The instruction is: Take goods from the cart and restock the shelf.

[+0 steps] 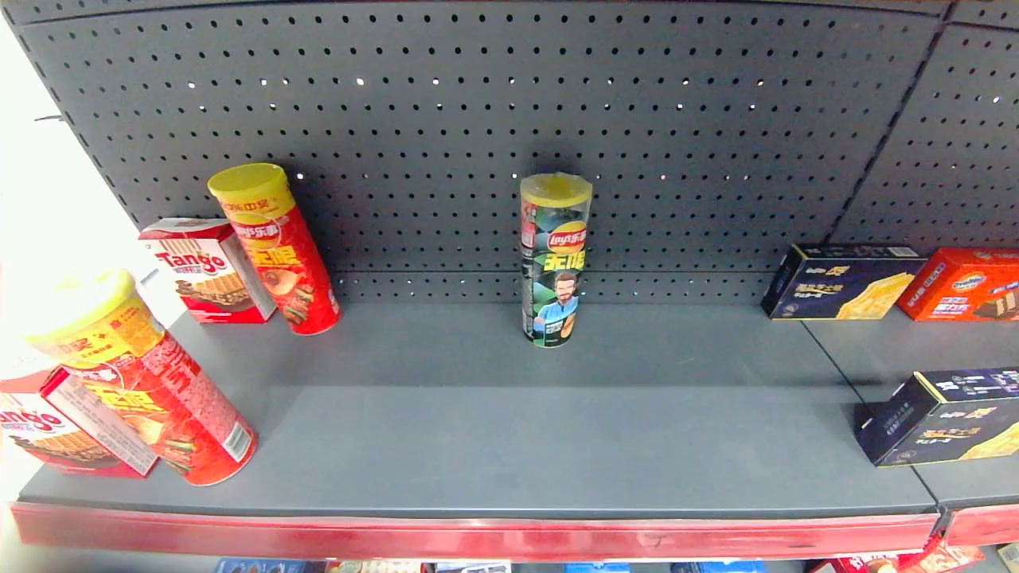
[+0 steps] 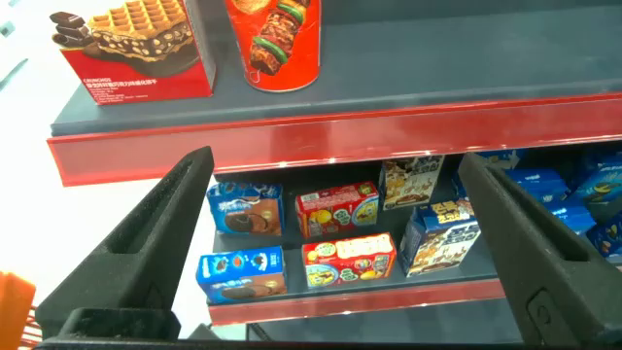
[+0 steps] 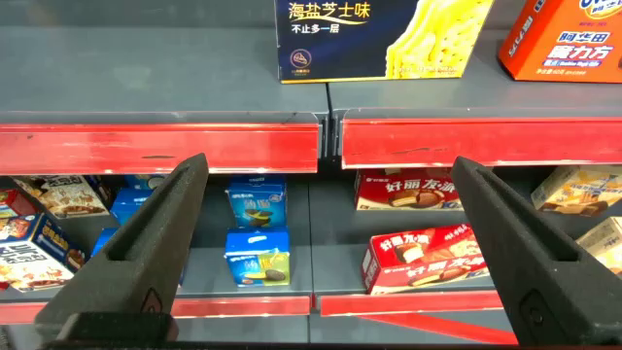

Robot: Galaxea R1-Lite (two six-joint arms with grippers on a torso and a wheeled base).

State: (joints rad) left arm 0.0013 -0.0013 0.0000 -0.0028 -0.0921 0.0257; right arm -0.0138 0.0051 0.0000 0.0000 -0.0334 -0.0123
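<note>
A grey shelf [image 1: 478,430] with a red front edge holds goods. At its middle back stands a dark crisp tube with a yellow lid [image 1: 553,263]. Two red crisp tubes [image 1: 275,248] [image 1: 143,382] and two wafer boxes [image 1: 203,270] [image 1: 48,434] stand at the left. My left gripper [image 2: 335,214] is open and empty below the shelf's left front edge [image 2: 330,136]. My right gripper [image 3: 330,209] is open and empty in front of the red shelf edge [image 3: 321,144], under a dark blue box [image 3: 379,39].
Dark blue boxes [image 1: 840,282] [image 1: 939,414] and an orange box [image 1: 963,282] sit on the neighbouring shelf at the right. A pegboard back wall [image 1: 509,119] rises behind. Lower shelves hold small snack boxes [image 2: 335,233] [image 3: 258,233] [image 3: 428,258].
</note>
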